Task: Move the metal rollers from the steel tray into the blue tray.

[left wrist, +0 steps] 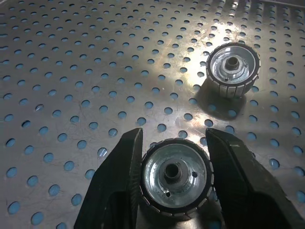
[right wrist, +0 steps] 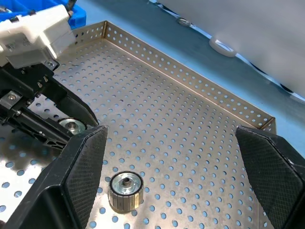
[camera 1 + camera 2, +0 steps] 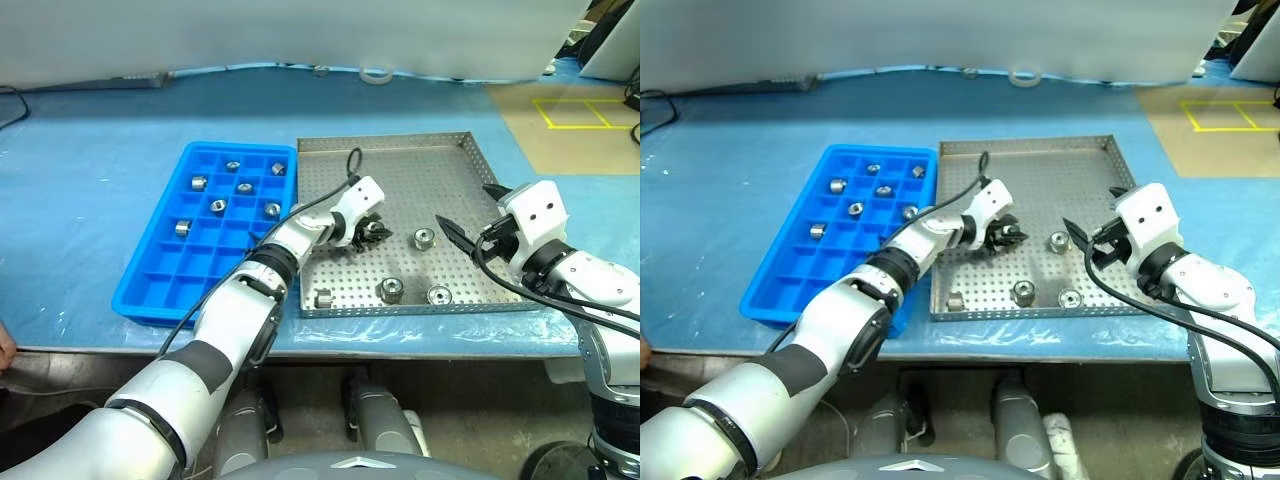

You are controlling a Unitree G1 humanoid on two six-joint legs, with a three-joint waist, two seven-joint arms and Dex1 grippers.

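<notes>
Leftmost on the blue-covered bench [image 3: 90, 200], the blue tray [image 3: 160, 285] holds seven metal rollers [image 3: 218, 205] in separate compartments. Next, the steel tray [image 3: 400, 165] carries three loose rollers near its front rim and a fourth farther back, plus a fifth roller [image 1: 175, 177] pinched between the left claw [image 3: 372, 232] fingers [image 1: 116, 183] mid-tray. Rightmost, the right claw [image 3: 470, 215] hangs spread wide over the steel tray's right side, holding nothing.

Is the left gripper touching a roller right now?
Touching. The left wrist view shows both black fingers of the left gripper pressed against the sides of one roller on the steel tray, with no gap on either side.
</notes>
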